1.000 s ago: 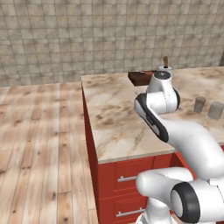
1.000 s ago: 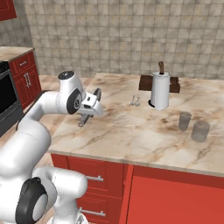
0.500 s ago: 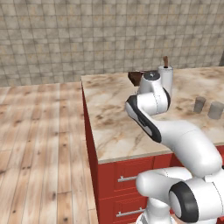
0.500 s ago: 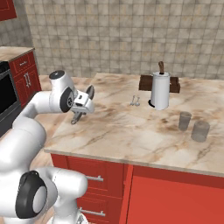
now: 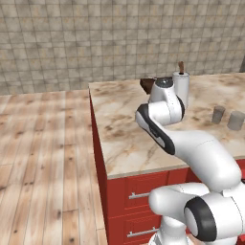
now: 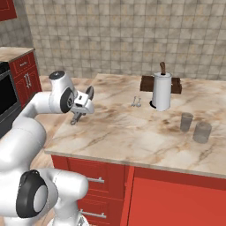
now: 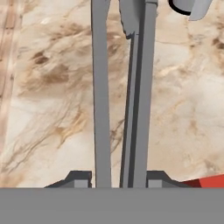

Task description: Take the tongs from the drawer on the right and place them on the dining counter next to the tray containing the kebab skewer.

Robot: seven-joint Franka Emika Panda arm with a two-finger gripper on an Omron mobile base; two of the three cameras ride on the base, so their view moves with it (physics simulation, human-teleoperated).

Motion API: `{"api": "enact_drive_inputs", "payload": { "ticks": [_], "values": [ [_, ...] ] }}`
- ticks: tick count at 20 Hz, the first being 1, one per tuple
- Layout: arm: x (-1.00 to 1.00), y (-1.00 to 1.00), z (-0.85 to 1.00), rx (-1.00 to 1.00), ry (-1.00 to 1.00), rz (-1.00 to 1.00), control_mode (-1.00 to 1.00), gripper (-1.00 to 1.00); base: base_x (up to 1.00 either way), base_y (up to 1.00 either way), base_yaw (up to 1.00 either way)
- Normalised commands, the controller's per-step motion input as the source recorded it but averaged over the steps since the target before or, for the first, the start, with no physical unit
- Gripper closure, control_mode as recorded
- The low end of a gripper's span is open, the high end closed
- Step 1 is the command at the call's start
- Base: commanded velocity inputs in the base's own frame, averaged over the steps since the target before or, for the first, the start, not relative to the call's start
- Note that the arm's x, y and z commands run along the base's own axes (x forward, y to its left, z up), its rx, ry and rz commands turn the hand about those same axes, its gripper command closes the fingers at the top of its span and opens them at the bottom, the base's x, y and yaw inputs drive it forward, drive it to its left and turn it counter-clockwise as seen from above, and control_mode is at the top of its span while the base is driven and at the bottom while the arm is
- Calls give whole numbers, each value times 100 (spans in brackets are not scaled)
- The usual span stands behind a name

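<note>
Hand view: fingers (image 7: 83, 180) clamp tongs (image 7: 120, 87) above dining counter (image 7: 52, 109).

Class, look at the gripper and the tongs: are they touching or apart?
Touching. In the hand view the tongs run up from between the gripper's two fingertips, both arms pinched between them, held above the dining counter.

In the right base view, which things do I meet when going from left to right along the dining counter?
gripper holding the tongs → small silvery utensil → paper towel roll standing before the tray → two grey cups.
</note>
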Motion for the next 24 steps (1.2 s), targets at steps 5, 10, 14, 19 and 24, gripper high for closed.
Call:
{"api": "enact_drive_inputs", "payload": {
  "ticks": [5,10,14,19,24],
  "values": [
    [-17,0,13,0,0,7,-100,100,0,0,0],
    [-45,0,31,0,0,2,-100,100,0,0,0],
    [-42,0,34,0,0,0,-100,100,0,0,0],
    [-36,0,36,0,-3,0,-100,100,0,0,0],
    [-24,0,31,0,-5,0,-100,100,0,0,0]
  ]
}}
